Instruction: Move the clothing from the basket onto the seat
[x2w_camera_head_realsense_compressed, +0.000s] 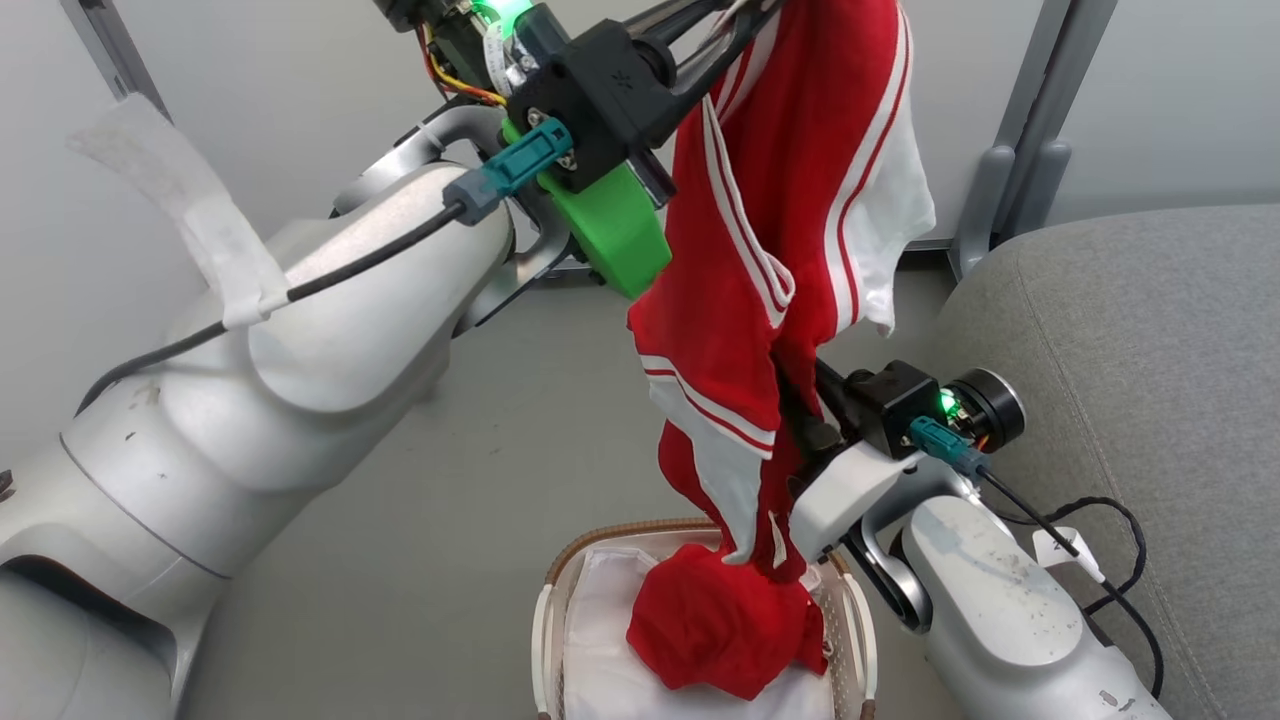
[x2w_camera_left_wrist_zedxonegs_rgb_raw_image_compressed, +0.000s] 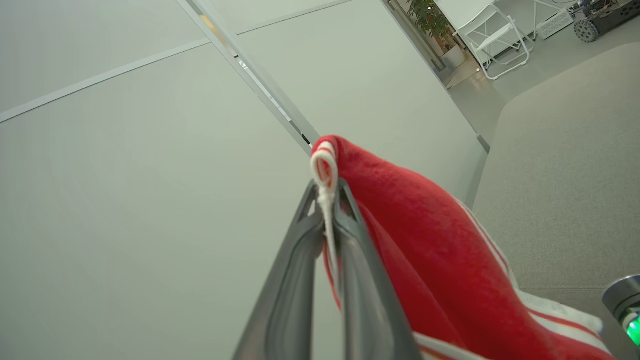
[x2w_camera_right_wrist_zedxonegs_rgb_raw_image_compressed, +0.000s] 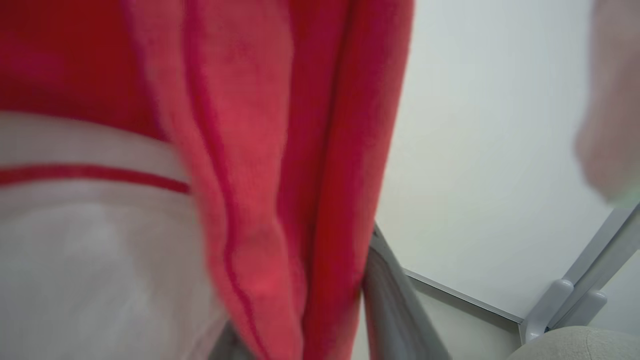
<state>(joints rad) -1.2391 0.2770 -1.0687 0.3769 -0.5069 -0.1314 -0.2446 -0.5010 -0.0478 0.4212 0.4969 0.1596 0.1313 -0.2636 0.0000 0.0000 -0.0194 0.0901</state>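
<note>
1. The left gripper (x2w_camera_left_wrist_zedxonegs_rgb_raw_image_compressed: 327, 197) is raised high at the top of the head view. Its two long dark fingers are pressed together on a white-trimmed fold of a bright red sports garment with white stripes (x2w_camera_head_realsense_compressed: 770, 200).
2. The garment hangs from that grip in a long drape. Its lower end reaches down into an oval cream-white perforated plastic basket with a brown woven-look rim (x2w_camera_head_realsense_compressed: 548, 610), which stands on the smooth grey floor (x2w_camera_head_realsense_compressed: 480, 470).
3. Inside the basket, a heap of red cloth (x2w_camera_head_realsense_compressed: 715, 630) lies on a plain white fabric sheet (x2w_camera_head_realsense_compressed: 600, 640). The hanging end touches this heap — whether the two are one piece cannot be told.
4. The right gripper (x2w_camera_head_realsense_compressed: 800, 425) sits against the lower half of the hanging cloth, just above the basket. Blurred red and white fabric covers its fingers in the right wrist view, with one grey finger (x2w_camera_right_wrist_zedxonegs_rgb_raw_image_compressed: 395, 310) showing — how far it is open cannot be told.
5. A large grey woven-fabric couch cushion (x2w_camera_head_realsense_compressed: 1130, 350) lies to the right of the basket, apart from the clothing.
</note>
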